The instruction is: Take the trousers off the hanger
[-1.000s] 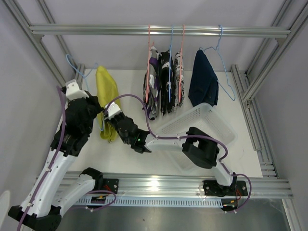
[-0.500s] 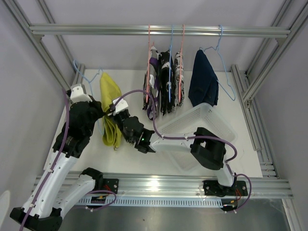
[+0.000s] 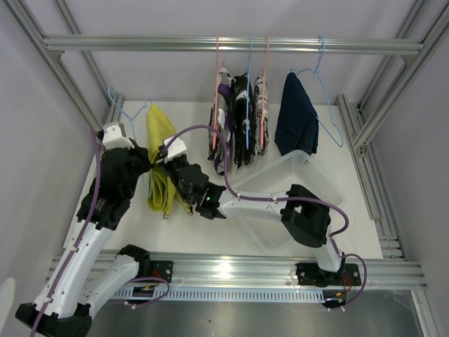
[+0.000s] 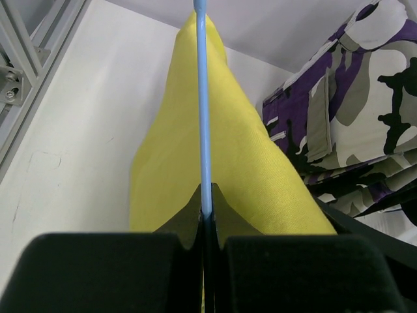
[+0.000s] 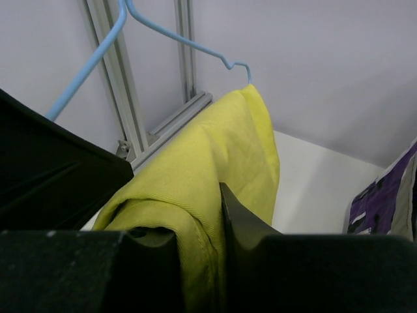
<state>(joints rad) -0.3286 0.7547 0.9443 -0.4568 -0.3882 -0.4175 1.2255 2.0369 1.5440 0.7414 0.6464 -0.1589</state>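
Observation:
The yellow trousers (image 3: 161,165) hang over a light blue hanger (image 3: 126,107) at the left of the table, off the rail. My left gripper (image 3: 146,163) is shut on the hanger's blue wire (image 4: 203,117), with the yellow trousers (image 4: 221,163) just behind it. My right gripper (image 3: 177,184) is shut on a fold of the yellow trousers (image 5: 195,189); the hanger (image 5: 163,32) rises above them. The purple-white-black (image 3: 223,126), splatter-print (image 3: 243,119), grey-white (image 3: 262,112) and navy trousers (image 3: 296,116) hang on hangers from the rail (image 3: 231,45).
A white plastic basket (image 3: 291,186) stands at the right front of the table, next to my right arm. Aluminium frame posts (image 3: 84,84) run along both sides. The purple patterned trousers (image 4: 352,104) hang close to the right of the yellow pair.
My left gripper has held the blue hanger nearly still. My right gripper has moved up onto the yellow trousers, which now hang longer.

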